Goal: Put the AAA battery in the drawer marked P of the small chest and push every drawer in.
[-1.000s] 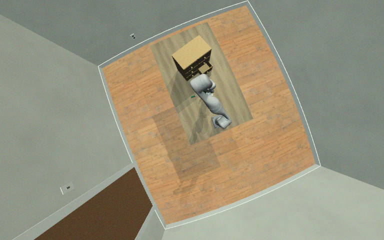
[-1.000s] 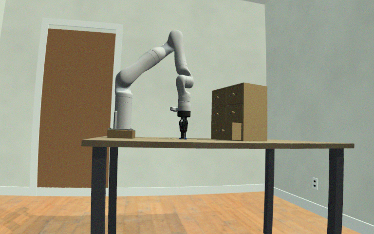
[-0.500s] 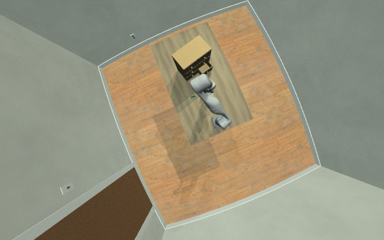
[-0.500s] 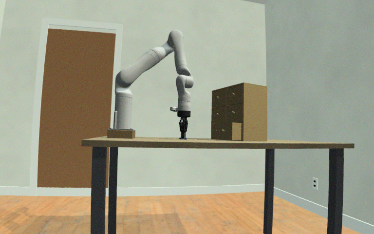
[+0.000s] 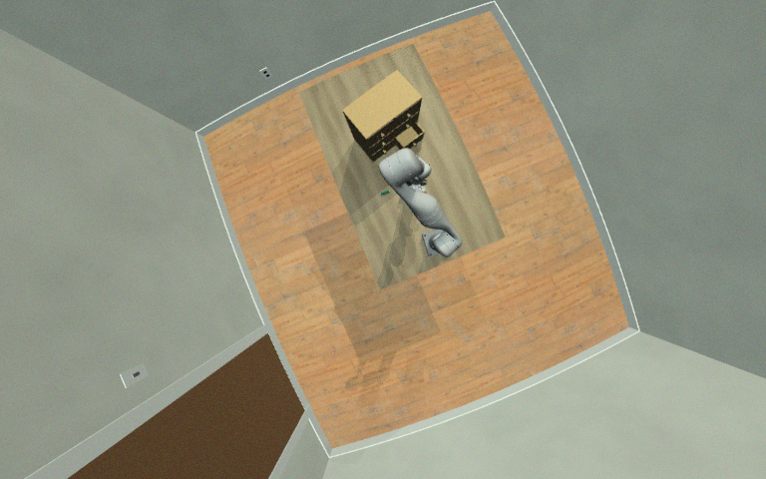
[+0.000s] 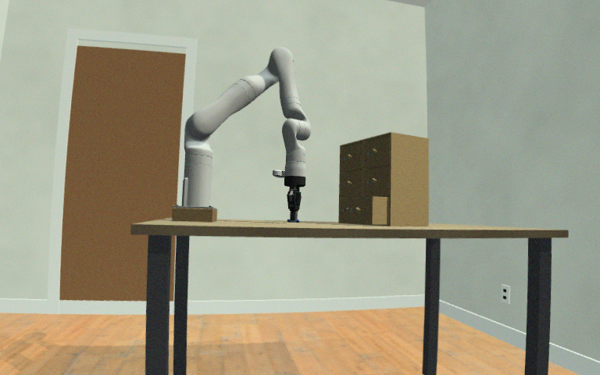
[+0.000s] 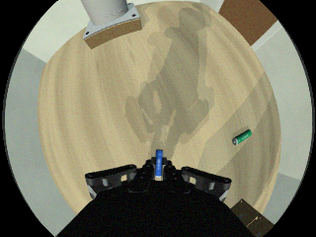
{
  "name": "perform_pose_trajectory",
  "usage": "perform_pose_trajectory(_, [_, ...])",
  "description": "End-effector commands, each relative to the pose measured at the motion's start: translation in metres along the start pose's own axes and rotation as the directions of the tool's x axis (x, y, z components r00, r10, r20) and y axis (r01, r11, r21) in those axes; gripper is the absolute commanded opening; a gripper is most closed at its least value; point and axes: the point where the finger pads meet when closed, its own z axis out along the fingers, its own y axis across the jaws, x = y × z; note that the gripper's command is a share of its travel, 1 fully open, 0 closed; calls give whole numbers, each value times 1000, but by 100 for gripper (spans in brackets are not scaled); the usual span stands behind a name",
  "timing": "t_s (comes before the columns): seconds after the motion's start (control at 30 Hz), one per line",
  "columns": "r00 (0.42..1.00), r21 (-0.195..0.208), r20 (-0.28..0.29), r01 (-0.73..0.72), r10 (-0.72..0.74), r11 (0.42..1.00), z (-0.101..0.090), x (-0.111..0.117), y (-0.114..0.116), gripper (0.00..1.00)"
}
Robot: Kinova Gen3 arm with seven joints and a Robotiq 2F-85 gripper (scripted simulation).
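Keeping the chest [image 5: 384, 104] [image 6: 408, 181] [image 7: 247, 216] unbumped, at 11 o'clock from you in the top view, matters; open drawer [image 5: 422, 135] [image 6: 379, 210] at 12, label unreadable. Your pincer [image 5: 418, 185] [image 6: 293, 219] [image 7: 158, 162] looks closed on the blue battery [image 6: 297, 220] [image 7: 159, 160], likely the AAA: settle the squeeze, then lift straight up. It lies centered between the fingertips, at table level, pointing 12 in wrist view. Leave green battery [image 5: 385, 193] [image 7: 242, 137], 2 o'clock there.

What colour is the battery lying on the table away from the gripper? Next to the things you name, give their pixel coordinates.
Green [image 5: 385, 193] [image 7: 242, 137], with a silvery end; it shows best in the wrist view.
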Motion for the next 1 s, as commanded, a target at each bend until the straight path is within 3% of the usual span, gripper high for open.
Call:
perform_pose_trajectory(0.0, [1000,-3,6,4,-4,1000,-8,-1,2,5])
perform_pose_trajectory(0.13, [1000,-3,6,4,-4,1000,-15,-1,2,5])
perform_pose_trajectory(0.6, [1000,-3,6,4,-4,1000,-82,-1,2,5])
perform_pose_trajectory(0.97, [1000,-3,6,4,-4,1000,-96,-1,2,5])
